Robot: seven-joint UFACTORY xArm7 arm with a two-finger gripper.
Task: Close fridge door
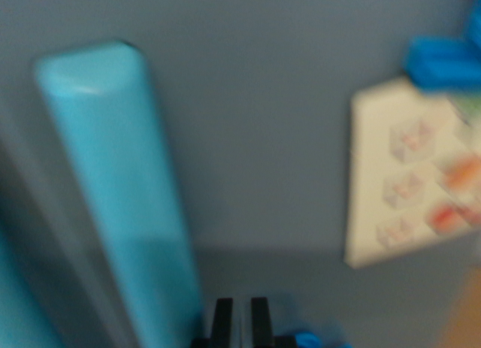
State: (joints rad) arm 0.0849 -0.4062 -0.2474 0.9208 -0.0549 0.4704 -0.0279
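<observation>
The wrist view is blurred and sits very close to the grey-blue fridge door (263,137), which fills most of the picture. A light-blue bar handle (124,198) runs down the door on the wrist view's left. My gripper (240,322) pokes in at the bottom edge, just right of the handle's lower end. Its two black fingertips (222,318) stand nearly together with a thin gap and hold nothing. Whether they touch the door cannot be told.
A white card with small pictures (406,190) is stuck on the door at the wrist view's right, under a blue clip or magnet (443,62). A darker strip (30,235) runs left of the handle.
</observation>
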